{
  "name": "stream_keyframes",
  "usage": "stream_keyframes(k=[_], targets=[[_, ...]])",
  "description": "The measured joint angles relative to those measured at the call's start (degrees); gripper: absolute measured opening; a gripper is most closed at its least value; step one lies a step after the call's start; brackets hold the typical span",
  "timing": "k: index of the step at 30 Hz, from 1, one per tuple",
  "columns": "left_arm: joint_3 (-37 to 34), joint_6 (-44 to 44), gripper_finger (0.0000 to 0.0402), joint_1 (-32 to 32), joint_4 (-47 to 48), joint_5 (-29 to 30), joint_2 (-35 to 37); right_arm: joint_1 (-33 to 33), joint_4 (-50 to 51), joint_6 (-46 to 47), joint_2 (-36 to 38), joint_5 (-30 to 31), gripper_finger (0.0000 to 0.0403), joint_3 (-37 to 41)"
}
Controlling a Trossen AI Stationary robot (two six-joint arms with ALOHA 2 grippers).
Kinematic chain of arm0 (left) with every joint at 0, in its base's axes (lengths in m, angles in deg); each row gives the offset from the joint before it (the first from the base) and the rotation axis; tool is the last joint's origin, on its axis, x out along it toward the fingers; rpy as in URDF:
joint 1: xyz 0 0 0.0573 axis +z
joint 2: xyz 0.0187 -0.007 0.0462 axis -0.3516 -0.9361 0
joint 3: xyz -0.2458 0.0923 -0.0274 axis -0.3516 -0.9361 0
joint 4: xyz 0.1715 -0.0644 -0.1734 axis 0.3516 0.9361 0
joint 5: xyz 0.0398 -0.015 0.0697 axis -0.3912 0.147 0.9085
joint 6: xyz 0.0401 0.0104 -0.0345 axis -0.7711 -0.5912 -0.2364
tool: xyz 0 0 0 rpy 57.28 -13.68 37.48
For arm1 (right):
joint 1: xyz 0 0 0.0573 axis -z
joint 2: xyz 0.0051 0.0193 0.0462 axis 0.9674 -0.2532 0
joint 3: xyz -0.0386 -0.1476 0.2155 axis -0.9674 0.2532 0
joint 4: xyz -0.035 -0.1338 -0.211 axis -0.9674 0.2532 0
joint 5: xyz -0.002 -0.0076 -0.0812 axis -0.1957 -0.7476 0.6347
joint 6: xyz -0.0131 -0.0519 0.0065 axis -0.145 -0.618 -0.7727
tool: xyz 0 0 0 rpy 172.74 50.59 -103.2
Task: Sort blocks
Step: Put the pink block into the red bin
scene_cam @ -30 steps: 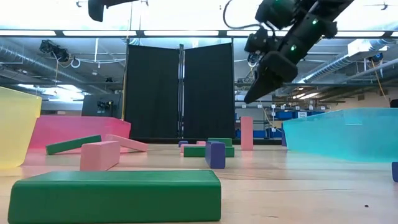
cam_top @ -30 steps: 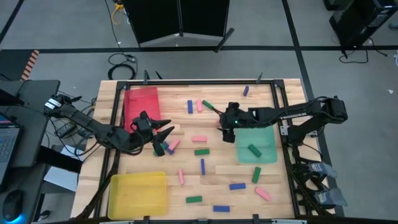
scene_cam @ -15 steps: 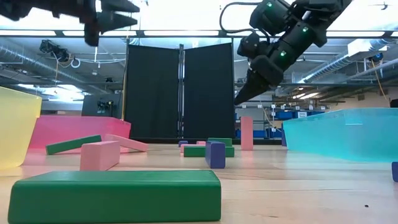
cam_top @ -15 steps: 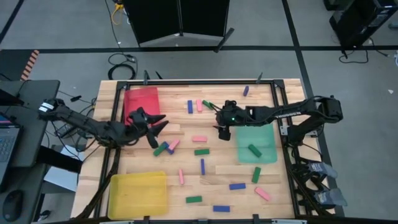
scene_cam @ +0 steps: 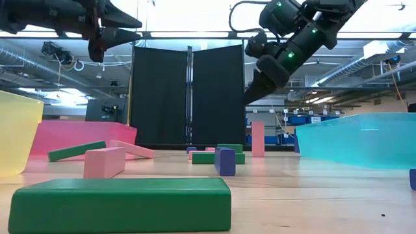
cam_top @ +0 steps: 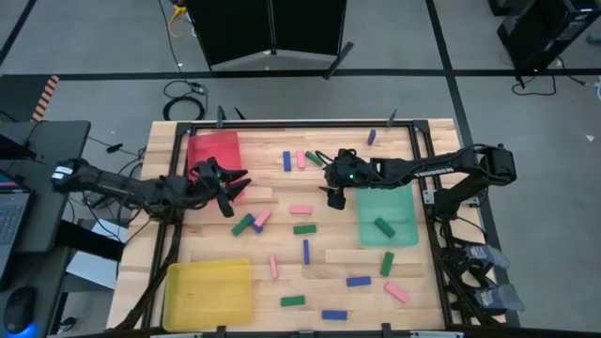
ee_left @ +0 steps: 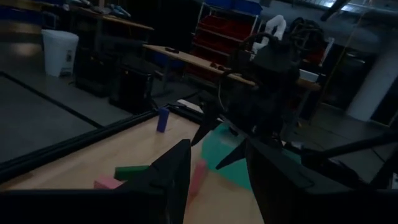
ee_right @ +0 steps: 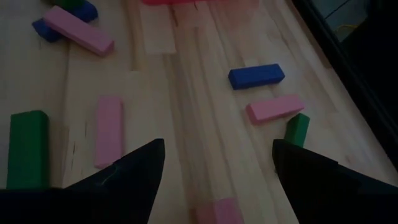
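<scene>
Small pink, green and blue blocks lie scattered flat on the wooden table: a pink one, a green one, a blue one, and a cluster. One green block lies in the green tray. A pink block stands on end. My left gripper hangs open and empty in the air beside the red tray. My right gripper is open and empty, high above the table left of the green tray, over the pink block.
A yellow tray sits at the near left corner. More blocks lie near the far edge and the near edge. A black frame rail borders the table. The two arms face each other across the table's middle.
My left gripper has come down a little and drawn back toward the far left, beside the red tray, staying open. My right gripper has moved left off the green tray's edge and slightly up. No block has moved.
</scene>
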Motion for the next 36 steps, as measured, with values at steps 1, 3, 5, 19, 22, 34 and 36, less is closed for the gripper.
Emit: stream_keyframes(k=[1, 3, 5, 19, 22, 34, 36], targets=[[0.0, 0.1, 0.0161, 0.7, 0.5, -1.1, 0.5, 0.0, 0.0, 0.1, 0.0, 0.0, 0.0309, 0.0], [0.0, 0.2, 0.0161, 2.1, 2.0, -2.7, 1.6, 0.0, 0.1, 0.4, 0.0, 0.0, 0.0309, 0.0], [0.0, 0.2, 0.0161, 3.4, 3.0, -3.9, 2.4, 0.0, 0.4, 1.2, 0.0, 0.0, 0.0309, 0.0], [0.0, 0.4, 0.0161, 7.4, 6.7, -8.8, 3.9, -1.6, 0.6, 3.1, 0.0, 0.2, 0.0309, 0.0], [0.0, 0.4, 0.0161, 7.4, 6.7, -8.8, 3.9, -1.6, 1.9, 3.1, 0.0, 0.3, 0.0309, -0.1], [0.0, 1.1, 0.0161, 7.4, 6.7, -8.8, 3.9, -0.2, 7.6, 2.0, 0.0, 0.5, 0.0309, -0.1], [0.0, 1.1, 0.0161, 7.4, 6.7, -8.8, 3.9, 0.0, 7.7, 2.0, 0.0, 0.5, 0.0307, -0.1]])
